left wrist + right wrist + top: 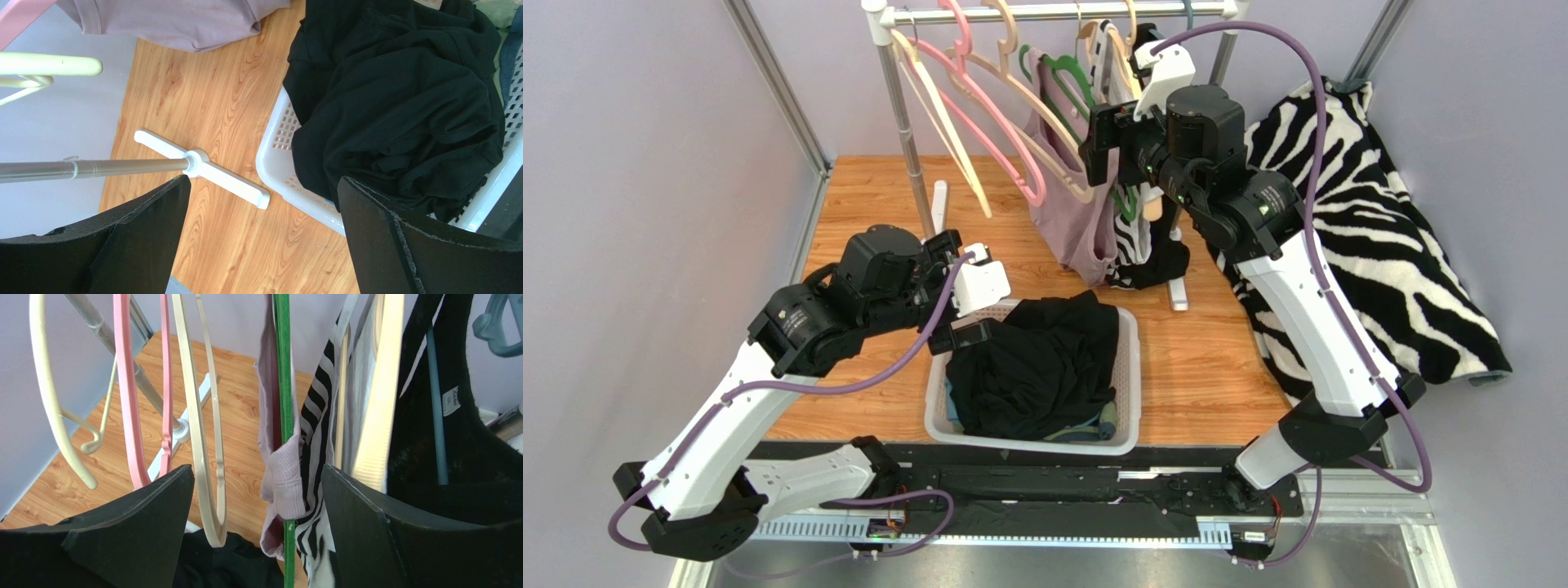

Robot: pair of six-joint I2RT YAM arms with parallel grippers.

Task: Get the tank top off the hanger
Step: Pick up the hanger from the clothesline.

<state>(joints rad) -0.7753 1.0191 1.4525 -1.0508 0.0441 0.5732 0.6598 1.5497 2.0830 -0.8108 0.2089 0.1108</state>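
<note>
Right arm raised to the clothes rack (906, 135) at the back of the wooden worktop (1210, 355). Right gripper (255, 471) level with the hanging items, fingers (147, 520) spread wide and closed on nothing. In the right wrist view the green hanger (283, 386) and one mauve strap of the tank top (279, 471) sit in the gap between the two fingers; contact with either finger cannot be told. The tank top is on that green hanger, on the rail, its body hanging down behind the white basket (1130, 368). To its left on the rail: bare cream hangers (205, 447) and a bare pink hanger (126, 404). Just beside it on the right: a black-and-white striped garment (316, 435), then a black garment (454, 447) with a small label. Left arm low over the near left of the worktop; left gripper (263, 180) with fingers fully apart, holding nothing, aimed at the left rim of the basket and the rack's white cross foot (202, 168). The basket holds a crumpled black garment (1051, 361) draped over its rim. A zebra-print blanket (1369, 221) lies along the right side.
</note>
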